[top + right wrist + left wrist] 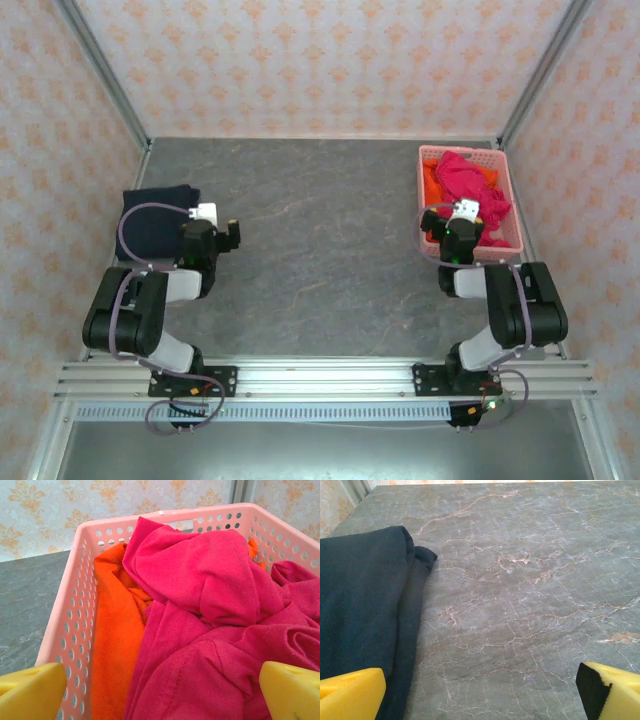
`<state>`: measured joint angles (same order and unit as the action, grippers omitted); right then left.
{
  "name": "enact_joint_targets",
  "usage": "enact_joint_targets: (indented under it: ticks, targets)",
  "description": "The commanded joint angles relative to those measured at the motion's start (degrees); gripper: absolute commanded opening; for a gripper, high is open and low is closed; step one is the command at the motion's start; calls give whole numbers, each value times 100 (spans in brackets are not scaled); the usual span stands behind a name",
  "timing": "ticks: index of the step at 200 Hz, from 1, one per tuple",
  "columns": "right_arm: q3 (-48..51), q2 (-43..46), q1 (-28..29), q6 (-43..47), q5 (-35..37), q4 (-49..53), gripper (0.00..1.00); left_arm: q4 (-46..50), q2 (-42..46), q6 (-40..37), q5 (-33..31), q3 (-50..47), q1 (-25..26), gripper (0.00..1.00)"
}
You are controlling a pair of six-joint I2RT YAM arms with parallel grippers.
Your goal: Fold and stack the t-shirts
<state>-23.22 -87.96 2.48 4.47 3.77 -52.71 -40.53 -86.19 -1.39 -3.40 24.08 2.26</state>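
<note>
T-shirts: navy t-shirt (360,615) sat flat at the left of the table (330,230); crimson-pink t-shirt (215,615) and orange t-shirt (112,630) were bunched in the basket (75,625), far right.
Navy cloth was matte, folded, rounded at the corner. Pink lay crumpled over orange against the perforated plastic wall. Left gripper (480,692) hung wide open at the navy edge, right gripper (160,690) wide open over the basket. Broad marbled grey table surface stretched between them.

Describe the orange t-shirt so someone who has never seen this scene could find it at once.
Start at the pale pink lattice basket at the far right of the table. The orange t-shirt lies inside along its left wall, partly covered by a crimson-pink t-shirt. It is the only orange cloth; the navy t-shirt lies outside, on the table's left.
</note>
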Motion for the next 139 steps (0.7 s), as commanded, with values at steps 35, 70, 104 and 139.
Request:
enact_joint_targets:
  ticks: [35, 70, 104, 139]
  targets:
    - [90, -71, 7, -49, -153, 226, 99, -42, 50, 33, 6, 124, 2, 100]
    - [87, -71, 7, -51, -157, 226, 99, -42, 55, 33, 6, 124, 0, 100]
    - [66, -72, 5, -77, -115, 260, 99, -44, 51, 33, 6, 124, 2, 100]
    - [64, -70, 0, -78, -105, 270, 99, -50, 59, 33, 7, 124, 2, 100]
